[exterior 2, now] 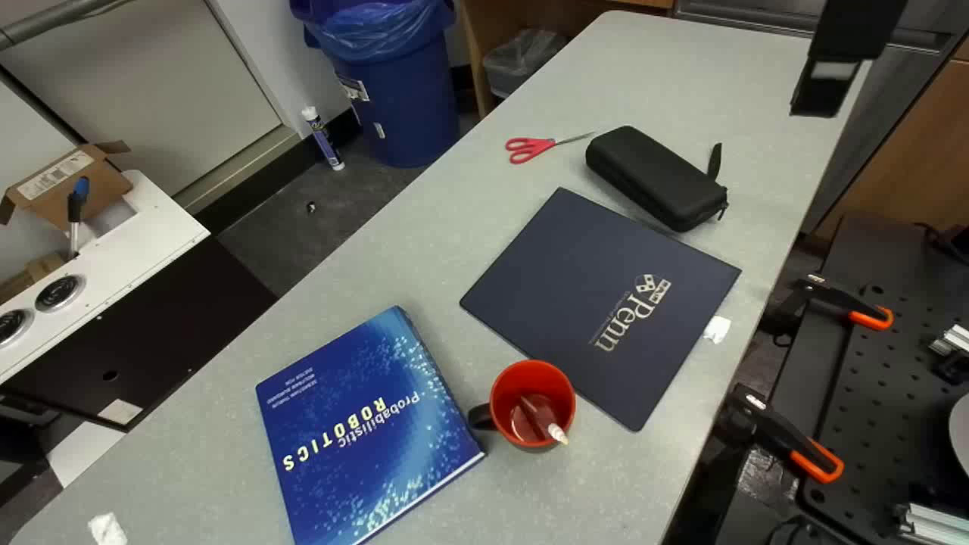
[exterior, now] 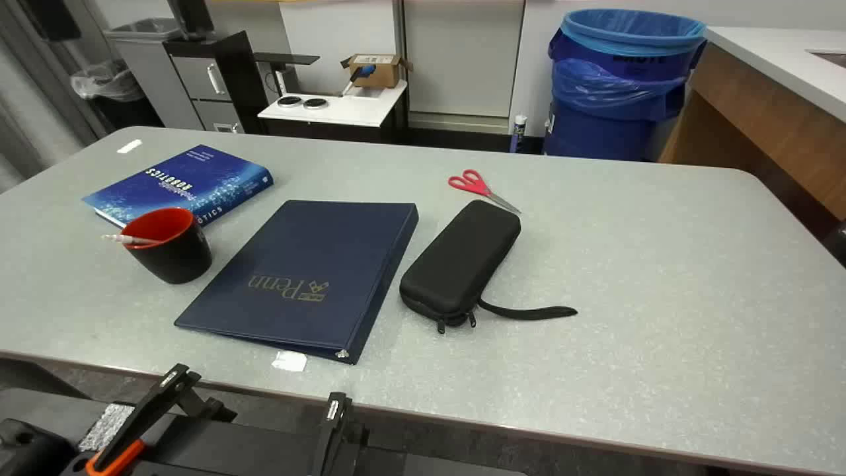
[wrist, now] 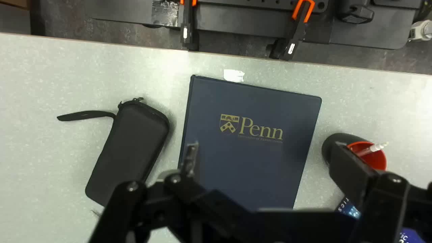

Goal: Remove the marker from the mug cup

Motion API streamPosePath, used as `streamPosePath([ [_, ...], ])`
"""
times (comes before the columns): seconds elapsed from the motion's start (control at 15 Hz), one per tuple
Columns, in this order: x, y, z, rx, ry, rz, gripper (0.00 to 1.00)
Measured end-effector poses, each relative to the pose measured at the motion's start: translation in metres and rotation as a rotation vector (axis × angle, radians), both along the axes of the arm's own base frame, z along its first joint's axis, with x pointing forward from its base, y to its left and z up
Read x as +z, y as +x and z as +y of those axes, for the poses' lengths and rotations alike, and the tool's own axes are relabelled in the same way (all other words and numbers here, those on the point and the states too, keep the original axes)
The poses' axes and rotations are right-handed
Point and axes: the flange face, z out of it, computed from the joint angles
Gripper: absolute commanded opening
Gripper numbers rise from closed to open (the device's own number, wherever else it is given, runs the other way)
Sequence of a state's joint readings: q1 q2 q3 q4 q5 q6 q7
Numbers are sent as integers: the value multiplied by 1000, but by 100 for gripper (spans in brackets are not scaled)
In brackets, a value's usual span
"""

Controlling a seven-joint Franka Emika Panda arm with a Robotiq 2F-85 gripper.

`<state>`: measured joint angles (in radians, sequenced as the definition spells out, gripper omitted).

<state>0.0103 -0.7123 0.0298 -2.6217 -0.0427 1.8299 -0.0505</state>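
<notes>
Your gripper holds nothing, its fingers spread wide; in the wrist view the marker, leaning out over the rim of the mug, lies to its right, roughly along the closing line, so you likely need a wrist turn.

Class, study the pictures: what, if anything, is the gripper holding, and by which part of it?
Nothing is held: in the wrist view the gripper is open, its jaws wide apart, and the marker leans inside the mug cup.

Overhead wrist view, oblique exterior views, same tabletop
</notes>
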Motion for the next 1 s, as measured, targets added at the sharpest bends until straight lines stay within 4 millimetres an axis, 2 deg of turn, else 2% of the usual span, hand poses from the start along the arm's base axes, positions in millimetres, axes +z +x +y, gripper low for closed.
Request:
streamPosePath([
  [0.73,-2,2,0,0,0,5,97],
  [0.87,-7,10,1,0,7,-1,100],
  [1.0,-19,28,6,6,21,-9,100],
])
